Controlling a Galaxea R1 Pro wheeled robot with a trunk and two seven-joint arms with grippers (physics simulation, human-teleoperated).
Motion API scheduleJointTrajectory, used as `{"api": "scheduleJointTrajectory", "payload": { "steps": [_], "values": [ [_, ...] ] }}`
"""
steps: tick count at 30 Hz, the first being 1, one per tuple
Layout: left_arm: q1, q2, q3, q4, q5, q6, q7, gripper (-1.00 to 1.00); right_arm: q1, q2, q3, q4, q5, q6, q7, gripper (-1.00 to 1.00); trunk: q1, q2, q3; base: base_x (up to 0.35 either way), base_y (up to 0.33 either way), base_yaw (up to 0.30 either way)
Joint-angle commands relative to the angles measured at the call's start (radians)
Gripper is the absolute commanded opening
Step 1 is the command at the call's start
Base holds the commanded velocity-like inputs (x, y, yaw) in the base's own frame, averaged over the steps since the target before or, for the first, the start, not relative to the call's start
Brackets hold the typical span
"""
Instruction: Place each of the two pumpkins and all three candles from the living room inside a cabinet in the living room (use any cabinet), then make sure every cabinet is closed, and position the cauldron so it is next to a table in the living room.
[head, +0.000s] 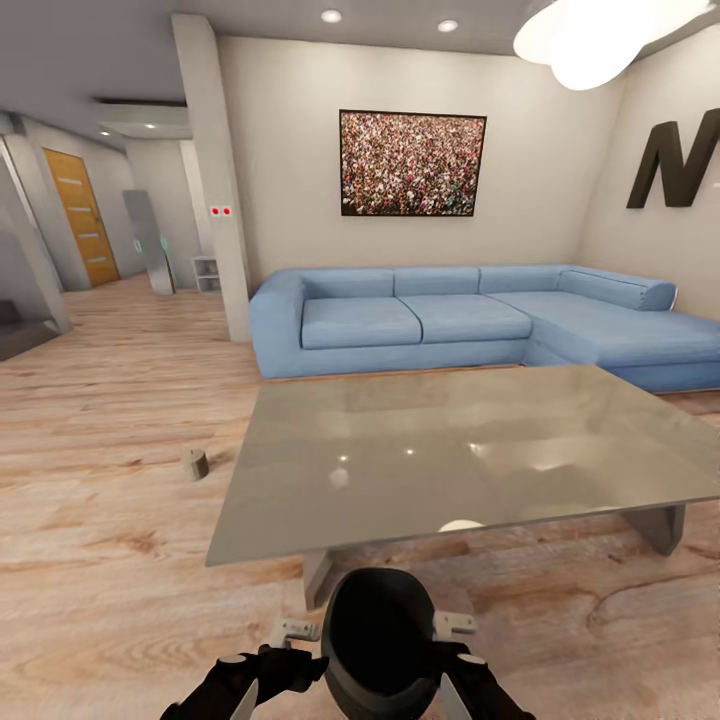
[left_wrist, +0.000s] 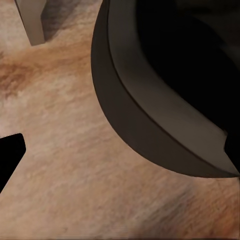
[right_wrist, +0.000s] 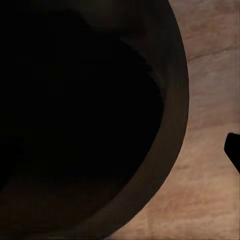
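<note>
Both end effectors, left (head: 296, 640) and right (head: 452, 632), grip cauldron (head: 385, 640) rim; dark inside; tabletop (head: 450, 450) edge just ahead, open floor (head: 110, 520) leftward.

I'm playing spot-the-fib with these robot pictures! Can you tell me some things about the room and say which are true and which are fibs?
1. The sofa is red. False: it is blue.
2. A black cauldron sits between the robot's two arms, in front of the table. True.
3. A candle stands on the table. False: it is on the wood floor, beside the table.
4. A picture hangs on the wall above the sofa. True.
5. Two pumpkins sit on the sofa. False: the sofa's cushions are bare.
</note>
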Motion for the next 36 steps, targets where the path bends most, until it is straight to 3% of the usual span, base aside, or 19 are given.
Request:
{"api": "scheduleJointTrajectory", "payload": {
  "steps": [1, 7, 17, 36],
  "values": [
    [0.000, 0.000, -0.001, -0.002, 0.001, 0.006, -0.002, 1.00, 0.000, 0.000, 0.001, -0.002, -0.008, 0.005, -0.005, 1.00, 0.000, 0.000, -0.001, -0.084, 0.000, 0.000],
    [0.000, 0.000, -0.002, -0.002, 0.000, 0.006, -0.007, 1.00, 0.000, 0.000, 0.000, -0.002, -0.008, 0.006, -0.005, 1.00, 0.000, 0.000, -0.001, -0.034, 0.000, 0.000],
    [0.001, 0.000, -0.004, -0.041, 0.000, 0.007, -0.100, 1.00, 0.000, 0.000, 0.000, -0.002, -0.008, 0.006, -0.005, 1.00, 0.000, 0.000, -0.001, -0.005, 0.000, 0.000],
    [0.001, 0.000, -0.003, -0.050, 0.000, 0.005, -0.106, 1.00, 0.000, 0.000, 0.000, 0.000, -0.008, 0.005, -0.005, 1.00, 0.000, 0.000, -0.001, -0.088, 0.000, 0.000]
  ]
}}
